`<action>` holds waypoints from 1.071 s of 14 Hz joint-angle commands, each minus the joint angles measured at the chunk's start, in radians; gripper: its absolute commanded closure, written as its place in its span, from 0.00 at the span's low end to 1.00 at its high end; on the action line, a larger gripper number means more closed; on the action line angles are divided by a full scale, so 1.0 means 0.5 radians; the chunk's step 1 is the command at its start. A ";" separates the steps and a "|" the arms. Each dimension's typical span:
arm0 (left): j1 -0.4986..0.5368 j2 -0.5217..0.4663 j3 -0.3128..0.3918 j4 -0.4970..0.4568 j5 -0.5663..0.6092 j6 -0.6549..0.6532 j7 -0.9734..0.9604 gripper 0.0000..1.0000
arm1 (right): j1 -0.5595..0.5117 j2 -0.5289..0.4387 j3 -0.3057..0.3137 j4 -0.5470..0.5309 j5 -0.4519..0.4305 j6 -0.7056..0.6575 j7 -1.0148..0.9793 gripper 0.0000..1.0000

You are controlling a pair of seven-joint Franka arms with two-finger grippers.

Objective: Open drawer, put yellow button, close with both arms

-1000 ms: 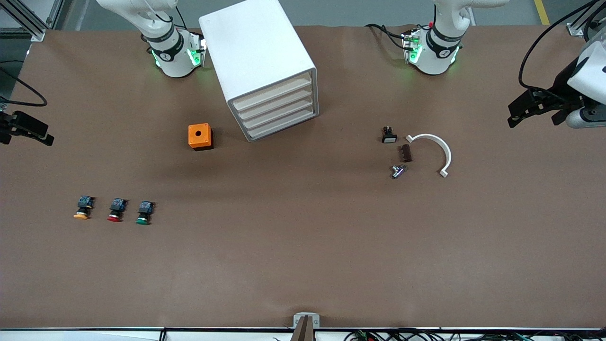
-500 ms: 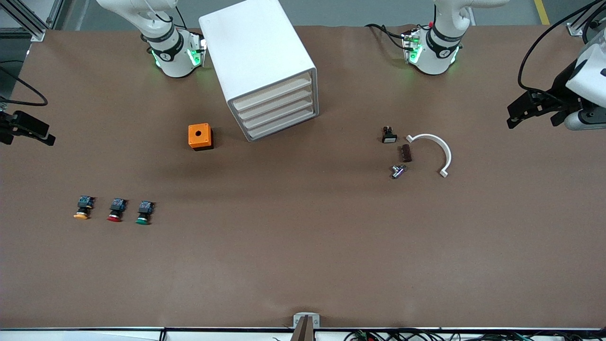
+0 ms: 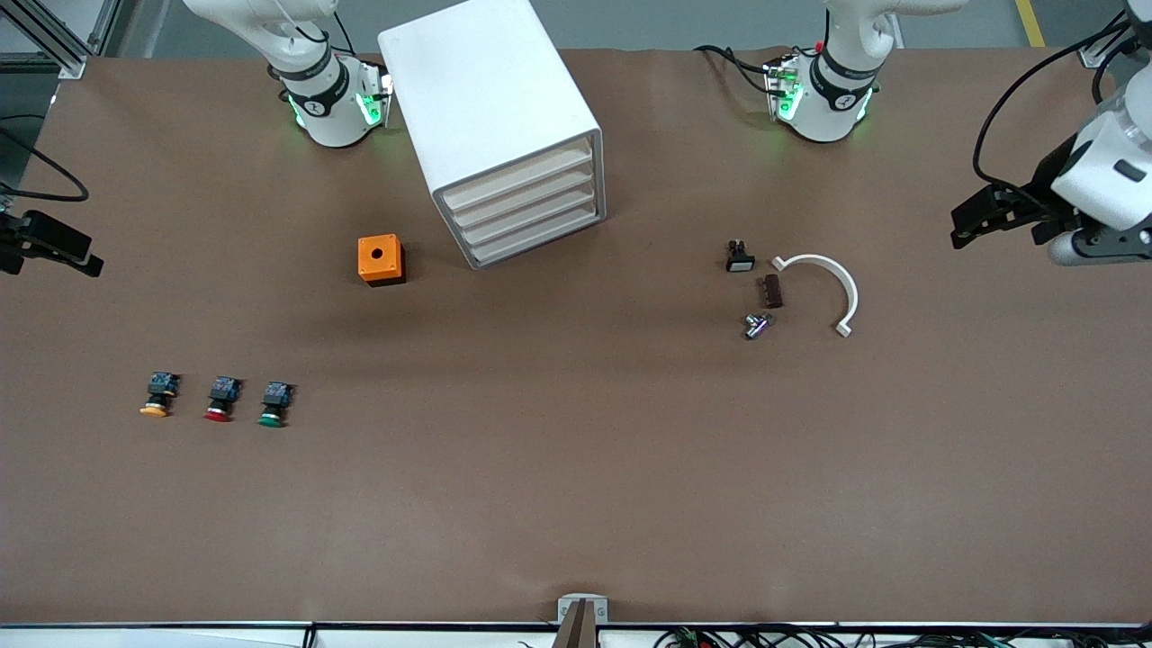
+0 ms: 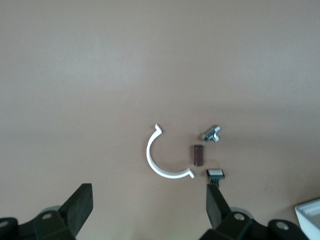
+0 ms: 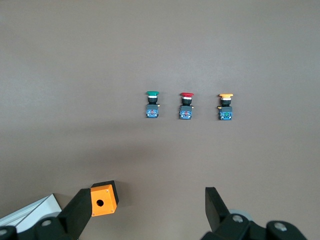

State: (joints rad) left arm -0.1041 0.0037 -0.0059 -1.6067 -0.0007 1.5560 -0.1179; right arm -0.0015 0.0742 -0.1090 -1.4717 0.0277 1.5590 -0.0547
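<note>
The white cabinet [image 3: 490,117] stands between the arm bases, its four cream-fronted drawers [image 3: 526,209] all shut. The yellow button [image 3: 157,397] lies with a red-capped button [image 3: 219,400] and a green-capped button [image 3: 274,405] in a row near the right arm's end; it also shows in the right wrist view [image 5: 226,106]. My right gripper [image 3: 67,252] is open and empty, high over the table's edge at that end. My left gripper [image 3: 976,225] is open and empty, high over the table at the left arm's end.
An orange box with a hole [image 3: 380,259] sits beside the cabinet. A white curved clip [image 3: 832,283], a brown block [image 3: 772,292], a small black switch [image 3: 740,256] and a metal part [image 3: 756,325] lie toward the left arm's end.
My left gripper has drifted a little toward the table's middle and turned slightly. The right gripper has barely moved. Nothing on the table has moved.
</note>
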 commanded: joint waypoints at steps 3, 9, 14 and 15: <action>-0.061 0.142 -0.031 -0.011 -0.327 -0.127 0.073 0.00 | 0.003 0.005 -0.012 0.041 0.024 -0.022 0.011 0.00; -0.080 0.345 -0.175 -0.118 -0.991 -0.142 0.131 0.00 | 0.000 0.005 -0.015 0.059 0.027 -0.019 0.014 0.00; -0.129 0.465 -0.356 -0.186 -1.474 -0.035 0.162 0.00 | -0.003 0.005 -0.018 0.059 0.021 -0.016 0.014 0.00; -0.135 0.468 -0.411 -0.231 -1.544 0.053 0.186 0.00 | -0.003 0.005 -0.018 0.069 0.021 -0.016 0.014 0.00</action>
State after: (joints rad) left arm -0.1624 0.2439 -0.1722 -1.6867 -0.7127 1.5268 -0.0509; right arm -0.0019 0.0742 -0.1136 -1.4583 0.0277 1.5591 -0.0547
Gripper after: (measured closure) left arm 0.000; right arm 0.000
